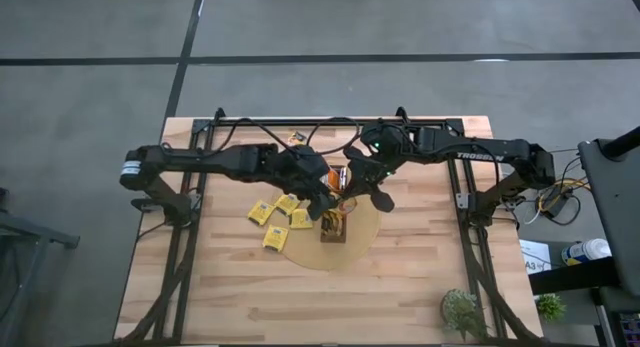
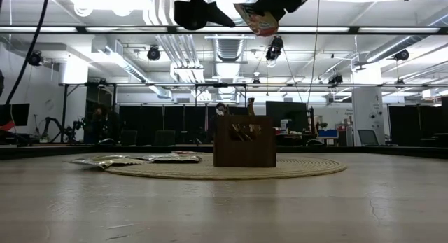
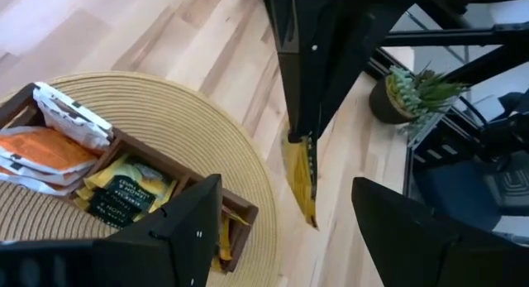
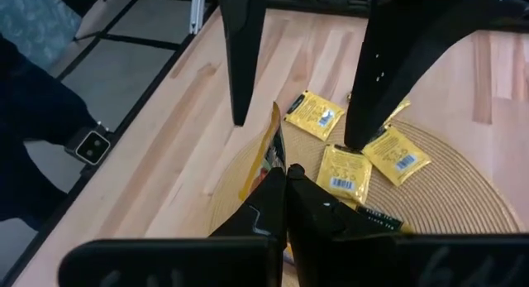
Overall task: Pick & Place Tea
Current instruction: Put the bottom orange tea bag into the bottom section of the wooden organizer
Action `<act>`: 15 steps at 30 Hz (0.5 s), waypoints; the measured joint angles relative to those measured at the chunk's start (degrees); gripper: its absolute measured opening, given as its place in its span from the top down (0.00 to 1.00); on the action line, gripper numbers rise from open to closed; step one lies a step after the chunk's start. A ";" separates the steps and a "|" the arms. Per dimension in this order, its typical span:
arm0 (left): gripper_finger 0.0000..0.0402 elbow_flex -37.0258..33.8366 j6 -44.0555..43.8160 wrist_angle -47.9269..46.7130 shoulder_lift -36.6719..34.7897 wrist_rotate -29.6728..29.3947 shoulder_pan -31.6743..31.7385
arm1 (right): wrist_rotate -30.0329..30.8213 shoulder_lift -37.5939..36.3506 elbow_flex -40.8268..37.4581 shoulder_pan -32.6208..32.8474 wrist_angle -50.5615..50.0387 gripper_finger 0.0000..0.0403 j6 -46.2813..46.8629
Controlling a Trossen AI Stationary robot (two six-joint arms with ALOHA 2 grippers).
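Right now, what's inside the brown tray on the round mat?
The tray holds orange sachets and dark green ones in separate compartments. The left gripper covers part of its middle.

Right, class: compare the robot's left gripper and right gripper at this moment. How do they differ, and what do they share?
The left gripper has its fingers spread wide; the right gripper has its fingers shut.
The left gripper holds nothing; the right gripper pinches a yellow tea sachet on edge.
Shared: both are dark two-finger grippers raised above the wooden tray on the round woven mat.
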 joint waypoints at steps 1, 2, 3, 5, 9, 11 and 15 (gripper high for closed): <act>0.34 0.00 -0.11 0.03 0.05 0.00 0.00 | 0.00 0.00 0.00 0.00 0.01 0.98 0.16; 0.34 0.00 -0.21 0.01 0.05 0.02 0.02 | 0.00 0.00 -0.02 0.00 0.00 0.98 0.24; 0.34 0.00 -0.23 0.05 0.05 0.00 0.02 | 0.00 -0.02 -0.02 0.00 0.06 0.98 0.29; 0.34 0.00 -0.23 0.22 0.02 0.00 0.02 | -0.02 -0.04 -0.02 0.00 0.06 0.98 0.31; 0.36 -0.02 -0.26 0.18 0.02 0.02 0.02 | -0.02 -0.04 -0.02 0.00 0.10 0.98 0.37; 0.38 -0.02 -0.29 0.22 0.11 0.02 0.02 | -0.02 -0.04 -0.02 0.00 0.12 0.98 0.39; 0.43 -0.04 -0.45 0.18 0.31 0.03 0.02 | -0.04 -0.04 -0.02 0.01 0.88 0.98 0.78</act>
